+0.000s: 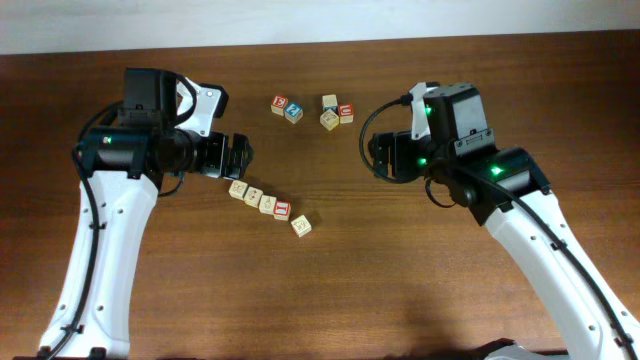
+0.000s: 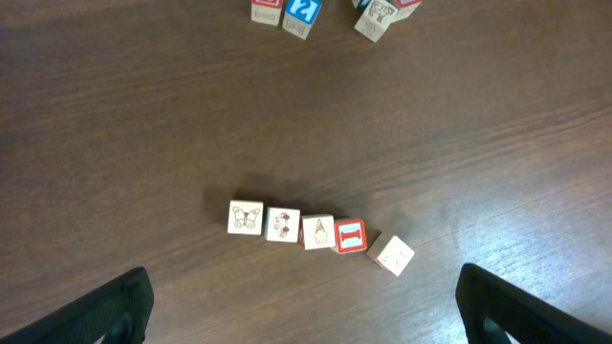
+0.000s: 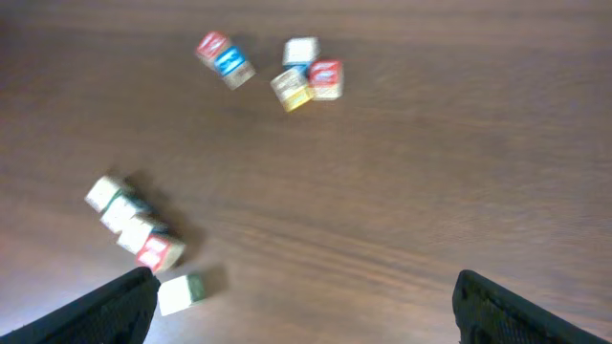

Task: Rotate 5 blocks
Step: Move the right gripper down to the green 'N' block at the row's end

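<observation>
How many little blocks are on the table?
10. Five make a slanted row near the left gripper. Farther back sit a pair and a cluster of three. None seems hidden.

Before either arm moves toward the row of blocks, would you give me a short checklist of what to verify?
1. Left gripper open and empty: ok.
2. Right gripper open and empty: ok.
3. Row of blocks in full view, nothing over it: ok.
4. Finger room around each block: not ok; four sit tight together, only the end block stands apart.
5. Left gripper lined up over a block: not ok; it is beside the row's end.
6. Far blocks well apart from the row: ok.
</observation>
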### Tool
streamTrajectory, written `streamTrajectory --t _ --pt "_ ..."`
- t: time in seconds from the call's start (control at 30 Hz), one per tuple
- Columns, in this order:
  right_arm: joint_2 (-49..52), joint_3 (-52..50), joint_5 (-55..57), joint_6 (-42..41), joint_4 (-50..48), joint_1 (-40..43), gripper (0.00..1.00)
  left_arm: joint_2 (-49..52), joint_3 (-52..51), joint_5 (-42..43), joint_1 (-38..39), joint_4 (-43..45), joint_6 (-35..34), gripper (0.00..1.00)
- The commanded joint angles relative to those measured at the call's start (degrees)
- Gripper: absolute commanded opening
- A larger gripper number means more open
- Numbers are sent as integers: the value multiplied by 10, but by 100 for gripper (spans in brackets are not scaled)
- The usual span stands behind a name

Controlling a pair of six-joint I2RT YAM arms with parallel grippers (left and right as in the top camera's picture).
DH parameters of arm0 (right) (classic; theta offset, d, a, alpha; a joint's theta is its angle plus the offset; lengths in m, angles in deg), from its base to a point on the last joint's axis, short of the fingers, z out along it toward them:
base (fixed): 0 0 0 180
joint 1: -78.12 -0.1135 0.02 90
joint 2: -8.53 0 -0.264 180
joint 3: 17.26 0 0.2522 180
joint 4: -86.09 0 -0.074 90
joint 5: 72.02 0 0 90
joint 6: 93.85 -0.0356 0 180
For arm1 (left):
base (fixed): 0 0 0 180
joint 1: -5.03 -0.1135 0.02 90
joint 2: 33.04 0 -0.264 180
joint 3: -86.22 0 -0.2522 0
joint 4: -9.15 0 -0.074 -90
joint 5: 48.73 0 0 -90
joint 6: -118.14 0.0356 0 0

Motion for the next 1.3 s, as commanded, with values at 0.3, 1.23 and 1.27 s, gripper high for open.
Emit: streamTrajectory --t 0.3,1.23,1.27 --pt "187 3 -164 -71 42 -90 78 17 -19 -120 -22 5 -74 100" --pt "350 3 -153 -260 -31 -187 4 178 -19 -123 -68 54 -123 75" --pt "351 3 -154 -260 -37 -187 4 178 -19 -123 -68 55 -123 75"
